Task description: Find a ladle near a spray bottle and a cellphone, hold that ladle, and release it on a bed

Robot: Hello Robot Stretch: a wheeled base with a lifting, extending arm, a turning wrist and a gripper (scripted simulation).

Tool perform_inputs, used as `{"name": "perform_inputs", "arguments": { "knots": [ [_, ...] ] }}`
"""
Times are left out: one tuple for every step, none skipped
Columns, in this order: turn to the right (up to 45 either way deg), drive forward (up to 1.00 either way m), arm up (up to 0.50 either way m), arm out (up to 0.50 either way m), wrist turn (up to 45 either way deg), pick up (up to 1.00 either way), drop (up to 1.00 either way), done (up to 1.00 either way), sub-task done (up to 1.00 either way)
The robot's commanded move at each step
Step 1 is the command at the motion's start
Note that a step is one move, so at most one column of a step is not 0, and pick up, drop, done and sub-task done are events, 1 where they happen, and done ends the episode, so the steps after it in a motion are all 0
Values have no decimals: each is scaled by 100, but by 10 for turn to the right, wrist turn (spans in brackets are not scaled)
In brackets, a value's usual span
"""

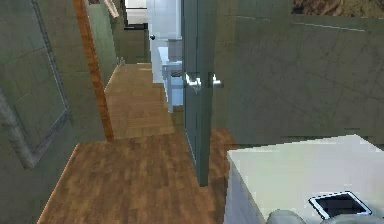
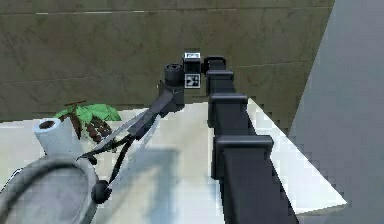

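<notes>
My arm (image 2: 240, 150) reaches out over a white tabletop (image 2: 180, 170). Past the two white marker squares, the gripper (image 2: 108, 162) points down and left with its thin fingers (image 2: 135, 125) low over that top. A large grey round bowl shape (image 2: 45, 195) lies right by the fingertips. I cannot tell whether the gripper holds anything. In the forward view a flat dark screen with a white frame, like a cellphone or tablet (image 1: 338, 205), lies on a white counter (image 1: 300, 165) at the lower right, beside a grey rounded thing (image 1: 285, 216).
A white paper roll (image 2: 55, 135) and a small leafy plant (image 2: 90, 115) stand on the tabletop against a dark wall (image 2: 120, 50). Ahead, a wood-floored hallway (image 1: 135, 110) runs between a grey-green door (image 1: 200, 90) and a left wall with an orange frame (image 1: 92, 70).
</notes>
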Motion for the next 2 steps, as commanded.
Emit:
{"name": "perform_inputs", "arguments": {
  "knots": [
    [0,0,0,-28,0,0,0,0,0],
    [-450,0,0,0,0,0,0,0,0]
  ]
}}
